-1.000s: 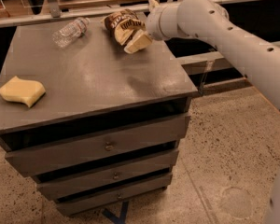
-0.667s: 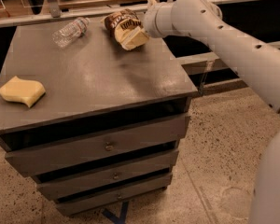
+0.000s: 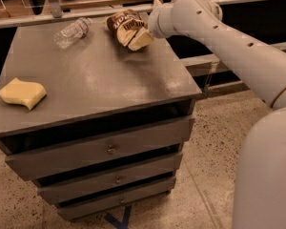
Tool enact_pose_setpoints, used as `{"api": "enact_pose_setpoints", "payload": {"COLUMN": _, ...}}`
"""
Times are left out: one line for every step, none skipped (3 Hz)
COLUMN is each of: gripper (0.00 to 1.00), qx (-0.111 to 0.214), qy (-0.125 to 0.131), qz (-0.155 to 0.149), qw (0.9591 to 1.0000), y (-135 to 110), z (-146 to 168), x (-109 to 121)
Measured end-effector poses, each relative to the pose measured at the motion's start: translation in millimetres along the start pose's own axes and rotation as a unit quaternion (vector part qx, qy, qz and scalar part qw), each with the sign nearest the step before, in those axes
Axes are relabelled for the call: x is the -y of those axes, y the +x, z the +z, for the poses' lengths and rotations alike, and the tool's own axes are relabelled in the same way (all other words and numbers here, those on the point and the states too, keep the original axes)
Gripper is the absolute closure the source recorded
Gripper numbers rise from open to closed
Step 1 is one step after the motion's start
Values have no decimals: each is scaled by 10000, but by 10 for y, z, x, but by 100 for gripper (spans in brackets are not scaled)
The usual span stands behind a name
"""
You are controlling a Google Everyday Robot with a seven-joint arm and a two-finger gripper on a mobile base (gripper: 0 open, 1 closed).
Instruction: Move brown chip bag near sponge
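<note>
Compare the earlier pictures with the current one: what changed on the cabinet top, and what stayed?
The gripper edged slightly toward the far edge, onto the brown chip bag; the arm swung its nearer part into the lower right. Whether it grips the bag is unclear. Bag, water bottle and sponge stayed put.

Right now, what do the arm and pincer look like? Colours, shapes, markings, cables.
The arm is off-white, built of smooth rounded tube segments, with a row of small dark dots along it and a thin tan ring at one joint. No loose cables show. The pincer, at the back right of the table by the chip bag, is cream and wedge-shaped.
</note>
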State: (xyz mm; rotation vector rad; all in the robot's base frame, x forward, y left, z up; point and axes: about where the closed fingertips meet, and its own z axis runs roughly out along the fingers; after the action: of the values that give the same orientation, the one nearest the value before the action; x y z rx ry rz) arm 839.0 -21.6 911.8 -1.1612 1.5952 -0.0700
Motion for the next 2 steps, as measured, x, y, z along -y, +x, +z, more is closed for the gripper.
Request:
{"api": "enact_pose_setpoints", "payload": {"gripper": 0, "qx": -118, "qy": 60, "qz": 1, "qw": 9999, "y": 78, "z": 90, "x": 27}}
{"api": "enact_pose_setpoints", "payload": {"gripper": 18, "qx": -68, "qy": 146, "qz": -29, "qw": 9999, "y": 53, "z": 129, "x": 31}}
